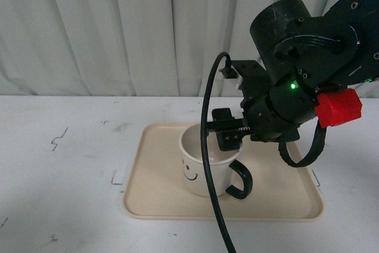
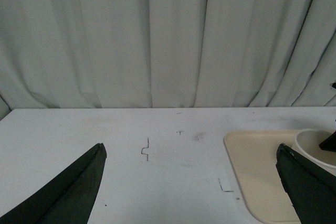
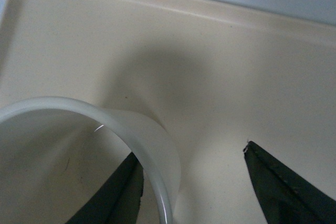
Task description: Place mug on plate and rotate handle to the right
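Note:
The cream-white mug [image 1: 204, 164] with a black smiley face stands upright on the beige plate [image 1: 154, 197]. Its black loop handle [image 1: 241, 181] points to the front right. My right gripper [image 1: 228, 134] is open at the mug's far right rim. In the right wrist view one finger [image 3: 113, 198] is inside the mug [image 3: 147, 140] and the other is outside, with the rim between them and the plate [image 3: 220, 61] below. My left gripper [image 2: 191, 182] is open over bare table, left of the plate [image 2: 257, 166]; the mug's rim [image 2: 315, 145] shows at the edge.
The white table [image 1: 65, 164] has small dark marks on it. A pleated grey-white curtain [image 1: 118, 28] hangs close behind. A black cable [image 1: 207, 146] loops down from my right arm in front of the mug.

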